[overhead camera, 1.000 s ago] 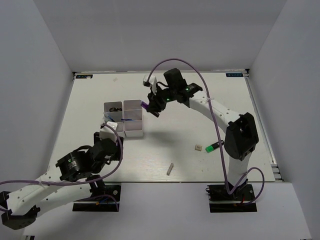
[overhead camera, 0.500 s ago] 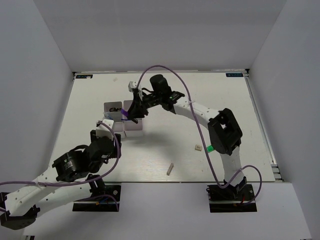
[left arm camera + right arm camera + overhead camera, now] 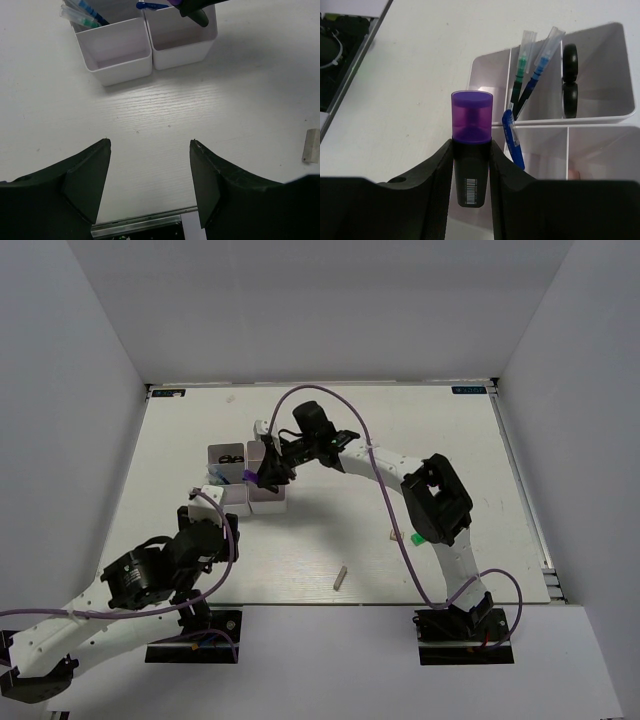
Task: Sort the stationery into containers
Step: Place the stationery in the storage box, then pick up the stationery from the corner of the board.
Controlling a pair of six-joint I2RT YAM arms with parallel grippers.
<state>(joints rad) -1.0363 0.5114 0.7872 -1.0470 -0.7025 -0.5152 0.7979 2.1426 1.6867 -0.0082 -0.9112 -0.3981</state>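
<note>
My right gripper [image 3: 471, 142] is shut on the purple marker [image 3: 471, 120], cap pointing away from the wrist, and holds it over the edge of the white tray [image 3: 600, 117]. Thin blue and green pens [image 3: 532, 75] stand in one compartment, next to the black scissors handles [image 3: 569, 75]. Another blue pen [image 3: 512, 140] leans beside the marker. From above, the marker [image 3: 248, 474] hangs over the tray [image 3: 268, 504]. My left gripper [image 3: 150, 142] is open and empty, high above the table before the tray [image 3: 120, 50]. The grey stick [image 3: 341, 577], beige cube [image 3: 397, 535] and green highlighter [image 3: 415, 537] lie on the table.
The right arm's elbow [image 3: 437, 500] partly covers the green highlighter. The grey stick [image 3: 311, 145] lies to the right of my left gripper. The table's metal front edge [image 3: 145, 225] runs just below the left fingers. White walls close in the table on three sides.
The right arm has swung left with the purple marker, from beside the tray to over it. The left arm has barely moved.
</note>
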